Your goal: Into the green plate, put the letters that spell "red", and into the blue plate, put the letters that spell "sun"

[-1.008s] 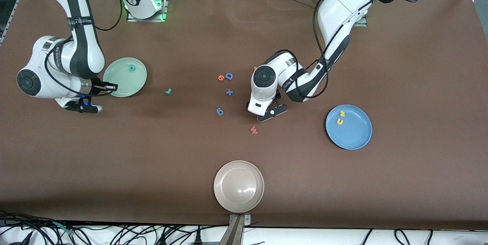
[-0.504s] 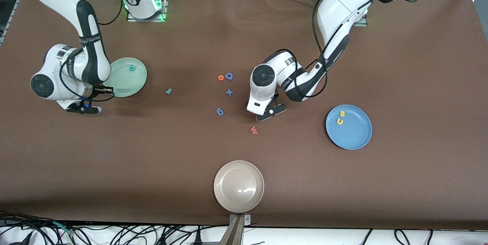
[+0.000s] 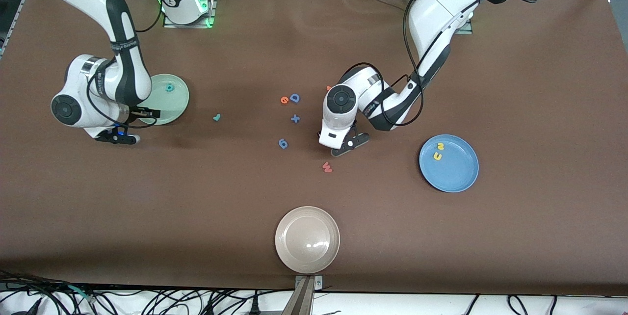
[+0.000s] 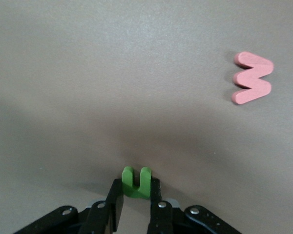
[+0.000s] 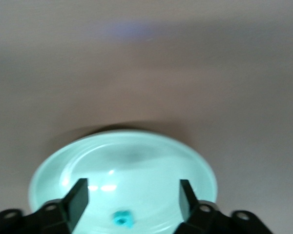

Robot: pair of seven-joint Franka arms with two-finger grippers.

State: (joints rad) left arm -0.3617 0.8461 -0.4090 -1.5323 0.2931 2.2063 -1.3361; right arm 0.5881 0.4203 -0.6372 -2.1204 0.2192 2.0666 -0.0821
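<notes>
I see the left gripper (image 4: 135,204) down at the counter (image 3: 490,236), fingers (image 4: 116,208) clamped on the green letter (image 4: 136,183) near the pink letter (image 4: 252,84). The right gripper (image 5: 132,200) hangs over the green plate (image 5: 200,170), fingers (image 5: 77,197) apart.

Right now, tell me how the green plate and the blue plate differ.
The green plate lies toward the right arm's end of the table; the blue plate lies toward the left arm's end, nearer the front camera. The green plate holds one teal letter; the blue plate holds two yellow letters. The right gripper is over the green plate; nothing is over the blue plate. Both are round and similar in size.
</notes>
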